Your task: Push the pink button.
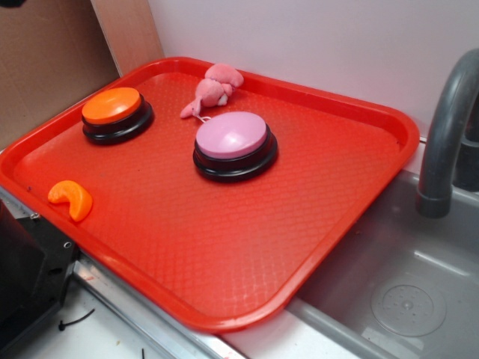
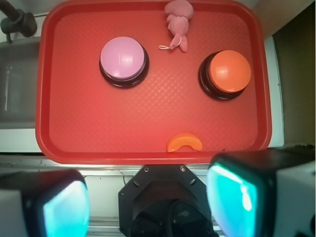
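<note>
The gripper (image 2: 148, 197) shows only in the wrist view, where its two fingers (image 2: 242, 195) fill the lower corners, spread wide apart with nothing between them, hanging high above the near edge of the red tray (image 2: 148, 138) and touching nothing. Nearest to it, close to the tray's near rim, lies a small orange crescent-shaped piece (image 2: 184, 142), flat on the textured surface. Farther in, two domed buttons sit on black round bases, well apart from each other: the orange button (image 2: 228, 71) toward the right side of the tray as the wrist camera sees it, and the pink button (image 2: 123, 58) toward the left, roughly midway between the tray's centre and its far rim. Beyond and between them, against the far rim, rests a pink plush toy (image 2: 177, 22), a thin loop of cord trailing from it. Past the tray's left edge is a grey sink (image 1: 404, 299) with a grey faucet (image 1: 445, 134) standing over it.
</note>
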### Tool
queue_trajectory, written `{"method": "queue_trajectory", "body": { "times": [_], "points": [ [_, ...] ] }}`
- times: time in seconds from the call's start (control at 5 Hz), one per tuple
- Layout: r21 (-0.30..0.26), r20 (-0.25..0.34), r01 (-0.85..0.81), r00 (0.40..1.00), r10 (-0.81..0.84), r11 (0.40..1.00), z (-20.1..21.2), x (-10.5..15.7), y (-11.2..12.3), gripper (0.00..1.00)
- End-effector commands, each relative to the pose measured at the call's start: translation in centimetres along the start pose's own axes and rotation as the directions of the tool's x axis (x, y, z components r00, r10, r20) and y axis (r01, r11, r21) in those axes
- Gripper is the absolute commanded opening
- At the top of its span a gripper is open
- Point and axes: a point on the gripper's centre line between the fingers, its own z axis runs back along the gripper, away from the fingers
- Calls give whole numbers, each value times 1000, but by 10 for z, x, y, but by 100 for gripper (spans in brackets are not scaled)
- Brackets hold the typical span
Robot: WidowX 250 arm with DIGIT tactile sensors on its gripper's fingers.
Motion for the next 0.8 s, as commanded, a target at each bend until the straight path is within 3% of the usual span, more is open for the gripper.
{"method": "queue_trajectory", "body": {
  "times": [0.0, 0.2, 0.4, 0.6],
  "points": [
    [0, 0, 0, 1000, 0, 1000, 0, 0, 0, 100],
    [-11, 97, 24, 995, -23, 1000, -19, 48, -10, 100],
    [-14, 96, 63, 994, -61, 998, -39, 92, -24, 100],
    [5, 68, 141, 988, -141, 990, -91, 132, -48, 100]
  ]
}}
